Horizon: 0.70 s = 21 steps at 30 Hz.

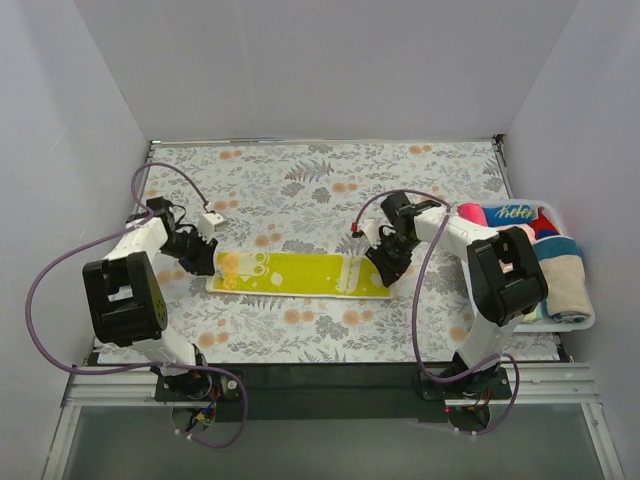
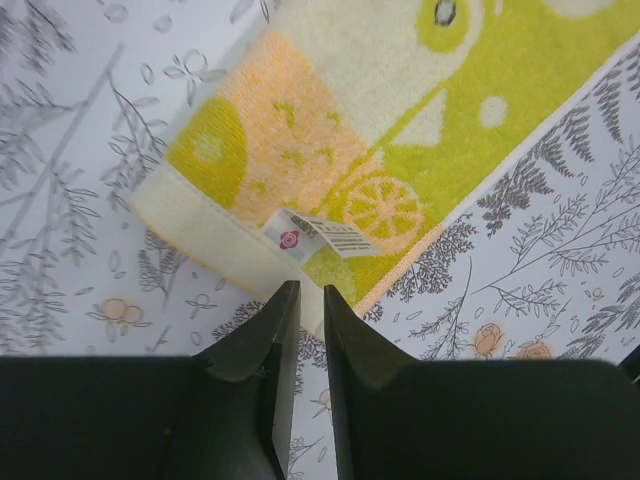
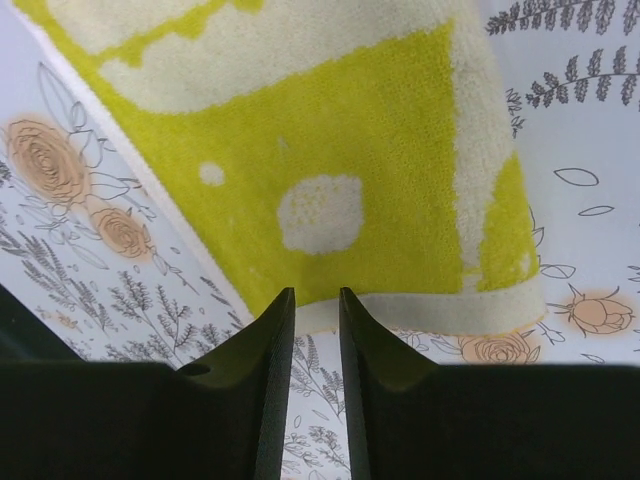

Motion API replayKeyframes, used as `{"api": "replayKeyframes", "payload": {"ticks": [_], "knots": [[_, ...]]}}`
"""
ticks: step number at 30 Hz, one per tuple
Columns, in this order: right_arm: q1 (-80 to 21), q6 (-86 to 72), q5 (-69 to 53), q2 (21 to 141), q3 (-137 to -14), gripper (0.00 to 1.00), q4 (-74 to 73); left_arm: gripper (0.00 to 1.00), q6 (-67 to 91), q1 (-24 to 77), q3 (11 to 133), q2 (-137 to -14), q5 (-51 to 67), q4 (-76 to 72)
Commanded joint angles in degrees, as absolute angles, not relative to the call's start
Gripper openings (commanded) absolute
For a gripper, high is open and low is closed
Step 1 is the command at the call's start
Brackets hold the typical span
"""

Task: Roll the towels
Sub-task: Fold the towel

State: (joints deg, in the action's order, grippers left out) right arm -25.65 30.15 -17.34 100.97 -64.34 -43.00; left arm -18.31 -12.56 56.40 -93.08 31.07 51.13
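At the middle of the surface [image 1: 300, 190], the yellow towel [image 1: 300, 272] lies flat, long axis running left edge to right edge. Left fingers [image 2: 265, 350] sit at its left short hem, right fingers [image 3: 375, 360] at the right, equally near. Both pairs stand a slit apart astride the hem; nipping it or not, can't tell. Any roll would run along that axis.

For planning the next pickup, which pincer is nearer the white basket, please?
Right. The right pincer is at the yellow towel's end nearer the basket; the left pincer at its far end.
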Motion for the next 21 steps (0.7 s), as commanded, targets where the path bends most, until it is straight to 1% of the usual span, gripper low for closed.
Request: {"api": "replayKeyframes", "payload": {"ticks": [1,3,6,9,10,11,12,16,21], "knots": [[-25.75,29.89,-20.48,96.77,-65.91,0.26,-45.18,0.15,-21.36,-12.66,60.99,-87.8,39.36,52.9],[-25.58,29.36,-20.65,96.07,-67.58,0.25,-45.18,0.15,-19.35,-12.48,62.83,-88.33,41.3,53.26],[-25.49,28.22,-20.13,97.2,-69.87,0.21,-44.65,0.15,-15.57,-12.39,63.19,-89.12,41.14,49.41],[-25.4,26.9,-17.24,99.92,-71.45,0.18,-43.42,0.14,-10.91,-12.13,63.72,-91.75,40.87,45.27],[-25.14,26.63,-15.05,102.63,-72.5,0.16,-42.37,0.13,-8.03,-11.78,65.03,-95.33,40.17,43.7],[-25.14,26.54,-15.03,102.66,-72.51,0.16,-42.36,0.13,-8.0,-11.78,65.04,-95.36,40.17,43.68],[-24.96,26.46,-13.72,103.27,-72.94,0.14,-41.84,0.13,-7.82,-11.78,65.21,-96.32,39.99,43.59],[-24.43,26.28,-11.43,107.39,-73.21,0.11,-40.26,0.11,-7.65,-11.51,64.6,-99.49,37.1,41.23],[-24.0,25.84,-7.39,111.61,-75.05,0.08,-38.15,0.1,-5.98,-11.43,62.84,-102.22,29.37,37.62]]}}
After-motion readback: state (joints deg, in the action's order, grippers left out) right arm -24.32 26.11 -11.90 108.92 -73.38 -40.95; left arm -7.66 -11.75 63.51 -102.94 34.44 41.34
